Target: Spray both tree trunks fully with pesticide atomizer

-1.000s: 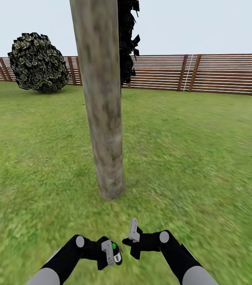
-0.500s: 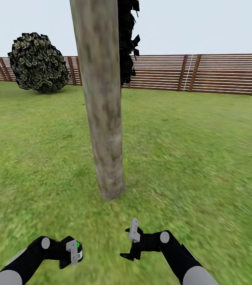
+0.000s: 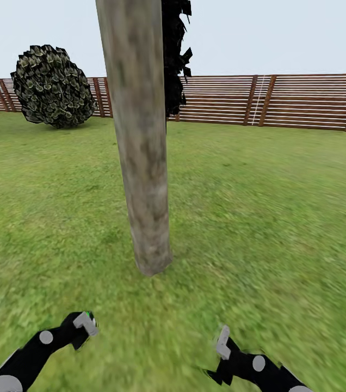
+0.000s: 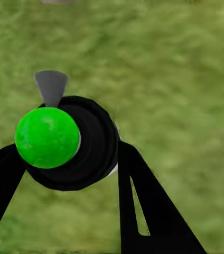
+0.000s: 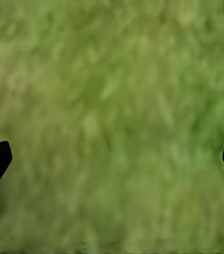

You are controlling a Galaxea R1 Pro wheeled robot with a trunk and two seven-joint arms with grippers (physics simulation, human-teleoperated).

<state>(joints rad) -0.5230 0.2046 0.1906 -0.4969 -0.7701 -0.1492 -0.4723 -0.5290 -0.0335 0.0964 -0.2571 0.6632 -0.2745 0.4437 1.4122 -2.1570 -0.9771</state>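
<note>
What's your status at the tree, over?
Left gripper shut on atomizer. Right gripper open, empty. Tree trunk dead ahead, no spray visible. Path unobstructed.

Greens, browns and black across the garden

The trunk [image 3: 140,147] is mottled beige-grey; the lawn [image 3: 271,218] green; the fence [image 3: 282,100] brown-slatted; the bush [image 3: 52,87] dark, flecked pale. The atomizer [image 4: 64,140] in the left end effector [image 4: 72,159] is black with a bright green cap.
</note>
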